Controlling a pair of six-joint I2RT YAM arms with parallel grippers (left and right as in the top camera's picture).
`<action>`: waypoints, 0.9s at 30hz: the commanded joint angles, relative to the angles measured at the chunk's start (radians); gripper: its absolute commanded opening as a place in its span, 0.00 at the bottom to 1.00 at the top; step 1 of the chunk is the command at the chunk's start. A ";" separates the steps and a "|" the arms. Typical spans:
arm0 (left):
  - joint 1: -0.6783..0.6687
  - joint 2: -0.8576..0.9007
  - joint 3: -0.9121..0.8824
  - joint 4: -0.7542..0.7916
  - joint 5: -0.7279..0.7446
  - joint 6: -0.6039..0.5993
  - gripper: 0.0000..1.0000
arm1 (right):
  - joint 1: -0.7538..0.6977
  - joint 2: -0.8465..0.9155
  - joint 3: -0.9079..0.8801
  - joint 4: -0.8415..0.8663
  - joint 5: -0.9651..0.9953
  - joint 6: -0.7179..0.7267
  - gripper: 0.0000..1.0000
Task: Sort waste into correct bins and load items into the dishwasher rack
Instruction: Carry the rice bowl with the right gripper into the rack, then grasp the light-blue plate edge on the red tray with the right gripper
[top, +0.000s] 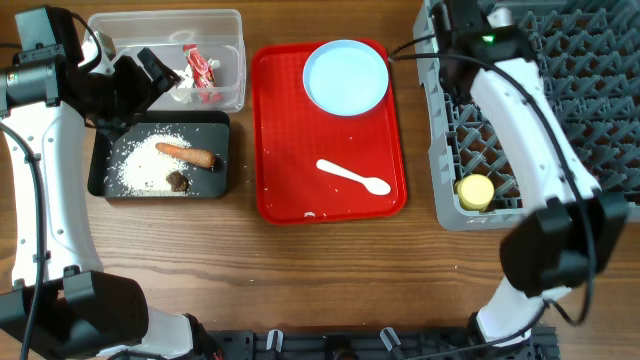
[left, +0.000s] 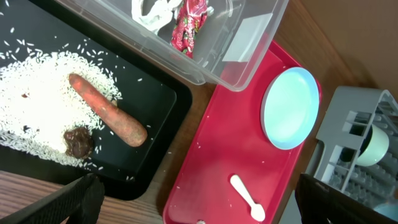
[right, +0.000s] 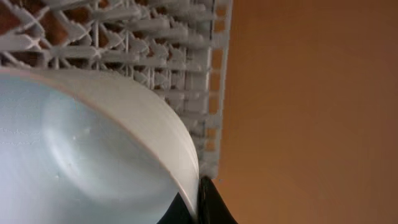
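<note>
The right claw (right: 198, 208) is pinching the rim of the bowl (right: 93, 155) between its dark fingers at the bottom centre of the right wrist view. The bowl is hanging tilted in the air over the rack (right: 155, 37), at the upper right of the overhead view. It is looking like smooth, stiff, light plastic, so the rim is probably the only good hold, and a glossy wall may be slipping if the pinch is shallow.

The left claw (top: 148, 68) is hanging open and empty at the upper left, above the place where the tub (top: 235, 60) and the black tray (top: 100, 170) are meeting.

The plate (top: 345, 77) is lying flat at the top of the red tray (top: 290, 130) in the middle of the counter (top: 330, 280). It is likely rigid and light, but it is offering only a low raised edge, so a hold at that edge near the tray's side seems best. The spoon (top: 352, 178) is lying lower on the same tray, apart from the plate. It is thin and light, and its narrow handle is likely the easiest part to grip, though it may be skidding on the slick tray.
</note>
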 joint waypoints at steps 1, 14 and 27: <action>0.002 0.000 0.003 0.001 0.002 -0.009 1.00 | -0.002 0.080 -0.001 0.120 0.196 -0.294 0.04; 0.002 0.000 0.003 0.001 0.002 -0.009 1.00 | 0.006 0.152 -0.010 0.273 0.151 -0.335 0.04; 0.002 0.000 0.003 0.001 0.002 -0.009 1.00 | 0.011 0.182 -0.011 0.237 0.067 -0.177 0.04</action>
